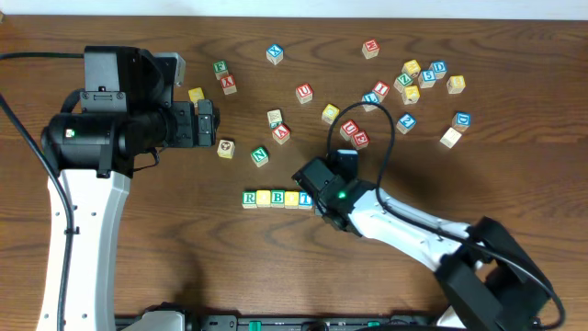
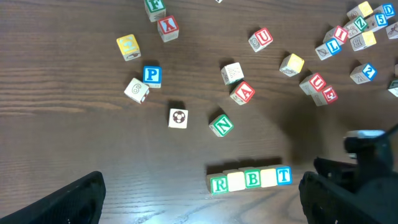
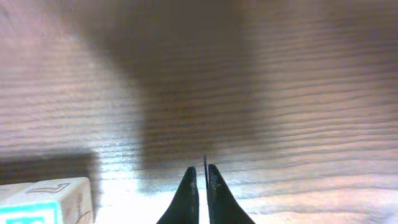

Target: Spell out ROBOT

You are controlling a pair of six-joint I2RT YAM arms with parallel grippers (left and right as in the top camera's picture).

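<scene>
Across your table [image 1: 514, 184] the job looks close to done. The row [image 1: 277, 198] sits below centre, five blocks touching side to side, and the loose blocks [image 1: 413, 78] lie scattered above it, some of them touching. Your left gripper [image 1: 206, 122] hangs high over the upper left with its fingers spread wide and carrying nothing; I'd leave it there. Your right gripper [image 3: 200, 183] is down at the table just beside the row's right end, fingers pinched together with nothing between them. I judge you are at the finishing touch on the last letter. The next move calls for a straight lift away without brushing the T block [image 2: 283, 175]. Then check the reading. In the left wrist view the row gives a green R block [image 2: 219, 184], a first pale block [image 2: 236, 181], a green B block [image 2: 252, 178], a second pale block [image 2: 268, 177] and the blue T. No O can be read on either pale face, so those two may need turning. Among the loose ones you can read a green N block [image 2: 222, 125], a red A block [image 2: 244, 93], a red U block [image 2: 261, 39] and a blue P block [image 2: 151, 74].
</scene>
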